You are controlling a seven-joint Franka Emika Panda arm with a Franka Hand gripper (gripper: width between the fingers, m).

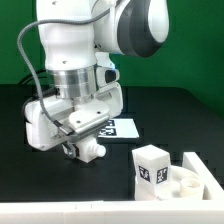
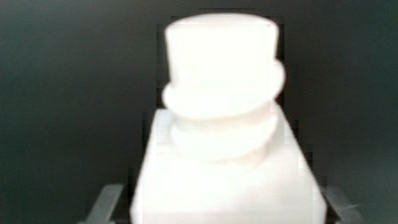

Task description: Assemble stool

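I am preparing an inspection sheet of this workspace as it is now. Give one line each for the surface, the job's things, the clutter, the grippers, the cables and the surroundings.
Surface: matte black table.
Job's things: short chunky white plastic leg lies between the fingers; second white leg with a black-and-white tag stands upright at the exterior view's right; white seat part beside it, partly cut off.
Clutter: flat white marker board behind the gripper; long white bar along the near edge.
Grippers: two-finger gripper low over the table; a firm grip cannot be confirmed.
Cables: dark cable beside the arm.
Surroundings: green backdrop.
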